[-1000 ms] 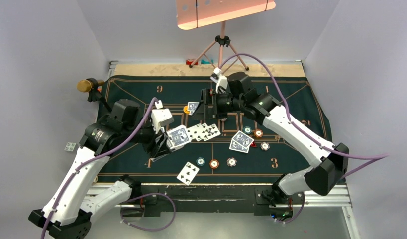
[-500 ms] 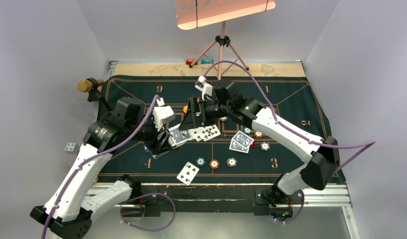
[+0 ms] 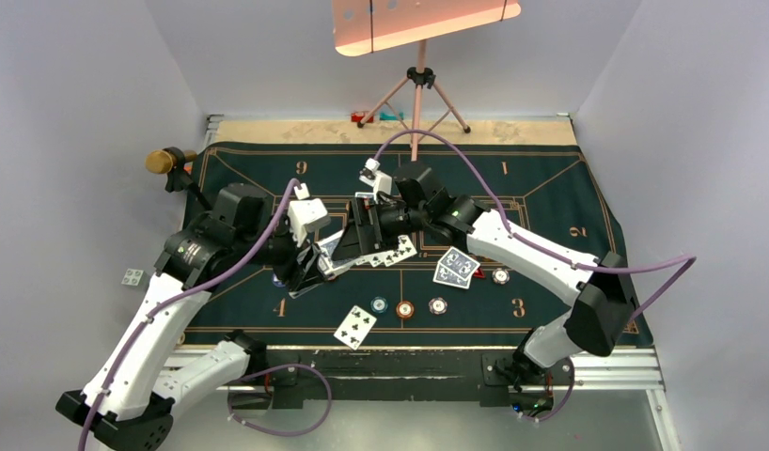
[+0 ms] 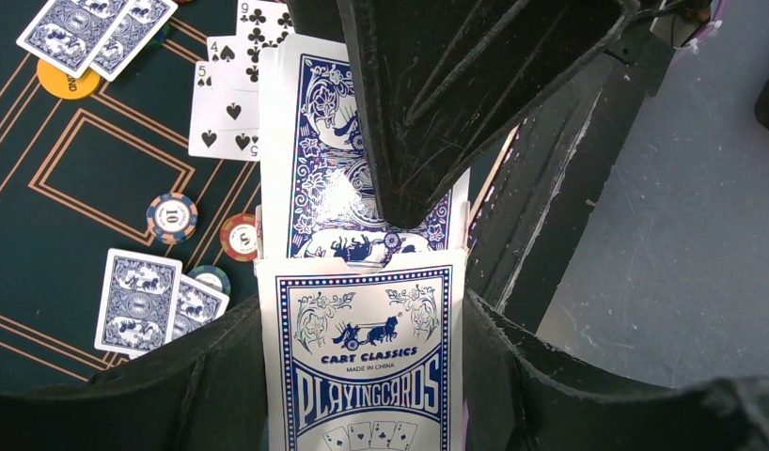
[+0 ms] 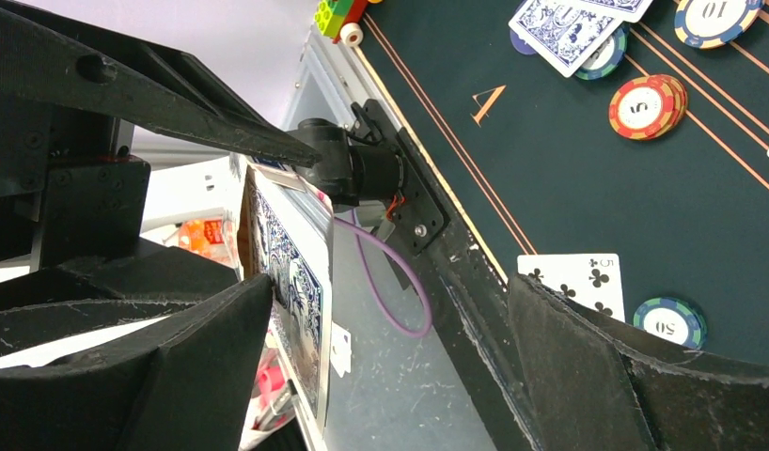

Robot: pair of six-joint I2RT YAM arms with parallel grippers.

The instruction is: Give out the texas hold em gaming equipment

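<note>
green felt mat (image 3: 550,188) spreads below, a five of clubs nearest. left gripper (image 4: 362,334) clenches the card box (image 4: 362,395). beyond it the right gripper (image 3: 360,228) is spread, one finger (image 4: 428,113) over the protruding card (image 4: 315,160). likely thin, slick and bendy: slide it, pinch its free short edge.
</note>
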